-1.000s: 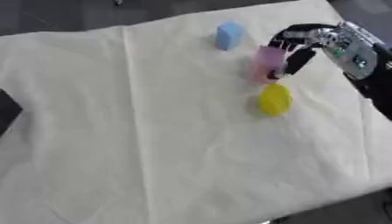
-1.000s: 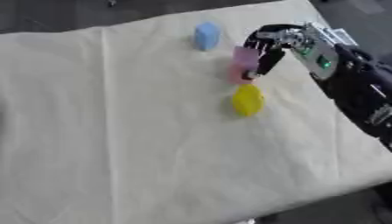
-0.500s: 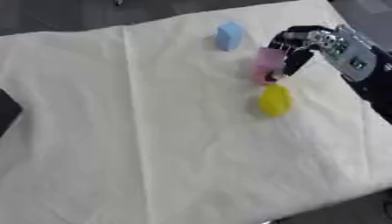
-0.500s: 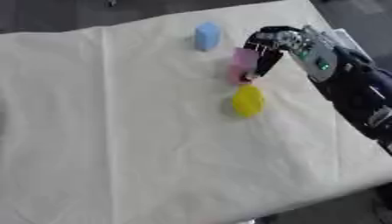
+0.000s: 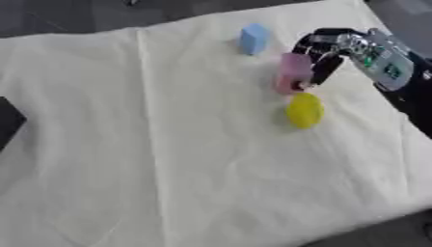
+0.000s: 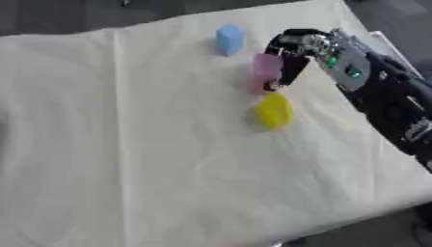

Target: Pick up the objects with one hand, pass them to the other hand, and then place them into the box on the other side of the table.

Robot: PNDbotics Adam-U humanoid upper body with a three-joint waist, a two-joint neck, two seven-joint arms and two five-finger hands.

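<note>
Black and silver, the robot's right hand [image 5: 327, 54] reaches in from the right edge with its fingers [image 6: 295, 65] curled down around a pink upright block [image 5: 293, 72], the fingertips touching its right face, the block pinched between fingers and what shows of the thumb. Whether the pink block is lifted or stands on the cloth cannot be told. Just below it, near the fingertips but apart from them, lies a yellow rounded object [image 5: 303, 110]. Up and to the left of the hand, well apart, stands a light blue block [image 5: 253, 38]. All sit on a cream wrinkled cloth [image 5: 152, 144] covering the table
</note>
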